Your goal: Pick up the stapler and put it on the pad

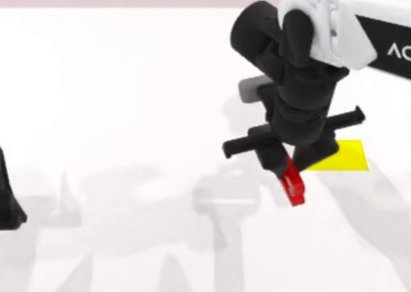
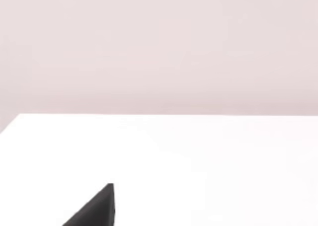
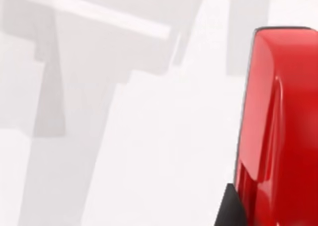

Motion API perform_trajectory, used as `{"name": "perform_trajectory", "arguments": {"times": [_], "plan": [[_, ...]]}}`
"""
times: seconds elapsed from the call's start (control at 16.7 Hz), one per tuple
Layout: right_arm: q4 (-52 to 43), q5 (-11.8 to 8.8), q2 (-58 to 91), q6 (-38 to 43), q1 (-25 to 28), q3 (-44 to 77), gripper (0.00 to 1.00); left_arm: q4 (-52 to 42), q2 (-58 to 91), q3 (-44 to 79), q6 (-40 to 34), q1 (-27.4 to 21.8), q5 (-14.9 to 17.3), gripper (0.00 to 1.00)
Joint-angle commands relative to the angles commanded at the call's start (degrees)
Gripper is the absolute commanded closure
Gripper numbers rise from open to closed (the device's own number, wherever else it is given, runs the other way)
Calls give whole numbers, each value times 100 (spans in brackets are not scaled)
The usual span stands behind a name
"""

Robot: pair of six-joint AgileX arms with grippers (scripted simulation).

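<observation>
The red stapler (image 1: pixel 294 183) hangs slantwise from my right gripper (image 1: pixel 297 160), which is shut on its upper end, a little above the white table. In the right wrist view the stapler (image 3: pixel 283 126) fills the side of the picture, with one dark fingertip (image 3: pixel 227 211) pressed against it. The yellow pad (image 1: pixel 345 157) lies flat just to the right of the gripper, partly hidden under one finger. The stapler's free end points away from the pad, toward the table's front. My left gripper (image 1: pixel 8 205) is parked at the table's left edge.
The white table (image 1: pixel 128 112) stretches left of the right arm, crossed by grey arm shadows near the front. Its far edge (image 1: pixel 128 8) runs along the top of the top view. The right arm's white link (image 1: pixel 359 29) reaches in from the upper right.
</observation>
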Motion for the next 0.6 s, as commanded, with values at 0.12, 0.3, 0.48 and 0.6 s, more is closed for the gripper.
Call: {"name": "perform_trajectory", "arguments": {"times": [0.12, 0.3, 0.48, 0.6], "plan": [[-109, 3, 191, -1126, -214, 220, 100, 0, 0, 0, 0, 0, 0, 0], [-277, 13, 477, -3085, -574, 535, 100, 0, 0, 0, 0, 0, 0, 0], [-425, 26, 734, -5144, -948, 835, 100, 0, 0, 0, 0, 0, 0, 0], [-492, 33, 861, -6426, -1191, 1017, 100, 0, 0, 0, 0, 0, 0, 0]]}}
